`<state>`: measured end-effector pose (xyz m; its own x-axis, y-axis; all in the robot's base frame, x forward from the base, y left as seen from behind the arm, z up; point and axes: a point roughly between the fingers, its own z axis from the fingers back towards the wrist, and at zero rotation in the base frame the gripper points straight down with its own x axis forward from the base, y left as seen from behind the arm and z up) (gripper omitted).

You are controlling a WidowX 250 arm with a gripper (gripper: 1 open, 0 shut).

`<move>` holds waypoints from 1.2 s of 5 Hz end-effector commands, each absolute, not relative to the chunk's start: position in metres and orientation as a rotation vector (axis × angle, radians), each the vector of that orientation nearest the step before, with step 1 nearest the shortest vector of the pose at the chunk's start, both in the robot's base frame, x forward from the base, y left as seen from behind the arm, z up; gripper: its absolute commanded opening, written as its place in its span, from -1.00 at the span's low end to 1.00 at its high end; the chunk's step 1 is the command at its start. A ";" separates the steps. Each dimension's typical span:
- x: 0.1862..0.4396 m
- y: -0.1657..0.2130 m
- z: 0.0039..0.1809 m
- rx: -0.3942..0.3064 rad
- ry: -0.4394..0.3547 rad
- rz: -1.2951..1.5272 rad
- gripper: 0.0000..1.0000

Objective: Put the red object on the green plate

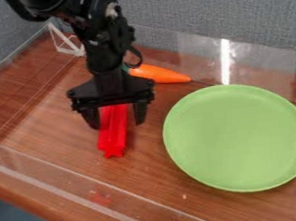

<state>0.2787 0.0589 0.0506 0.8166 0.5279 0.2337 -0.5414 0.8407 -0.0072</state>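
The red object [113, 134], a long ridged bright red bar, lies on the wooden table left of centre, pointing toward the camera. My gripper [112, 116] hangs straight above its far end, open, its two black fingers straddling the bar's upper part without closing on it. The green plate [238, 135], round and light green with nothing on it, rests on the table to the right, a short gap from the bar.
An orange carrot [162, 75] lies behind the gripper, partly hidden by the arm. Clear acrylic walls [233, 58] ring the table at the back, left and front. A small white stand [59, 38] sits at the back left.
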 end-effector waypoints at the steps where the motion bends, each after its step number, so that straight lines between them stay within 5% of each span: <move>1: 0.285 0.065 0.062 0.051 -0.266 0.593 1.00; 6: 0.285 0.063 0.065 0.039 -0.261 0.595 1.00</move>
<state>0.2759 0.0584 0.0508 0.8146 0.5426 0.2053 -0.5515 0.8340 -0.0160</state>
